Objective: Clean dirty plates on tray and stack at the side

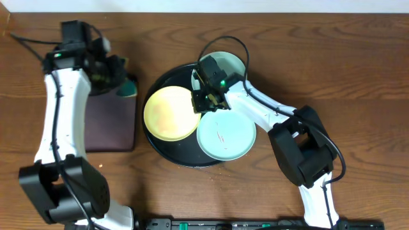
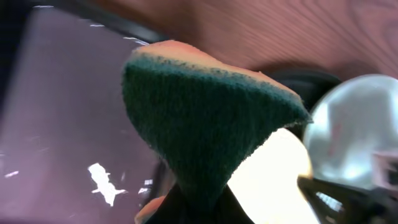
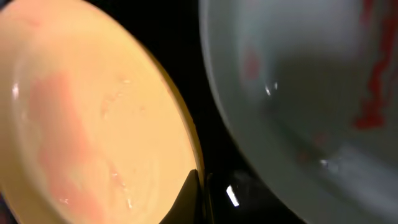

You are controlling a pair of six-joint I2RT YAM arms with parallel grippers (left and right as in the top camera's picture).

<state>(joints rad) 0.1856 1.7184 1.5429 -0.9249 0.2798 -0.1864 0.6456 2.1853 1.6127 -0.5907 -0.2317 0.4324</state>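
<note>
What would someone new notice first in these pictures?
A glossy black tray mid-table holds a yellow plate and two aqua plates, the right tool poised over them. At left, the left tool pinches a green sponge above a rectangular tray.

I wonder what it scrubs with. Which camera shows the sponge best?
The left wrist view: the green sponge fills the middle of the frame. Overhead shows only a small green corner of it at the left; the right wrist view misses it.

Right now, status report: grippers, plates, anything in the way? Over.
Left gripper shut on sponge, by rectangular tray. Right gripper low between yellow plate and aqua plate, jaws unclear. All three plates on round tray, none stacked. Nothing blocking.
</note>
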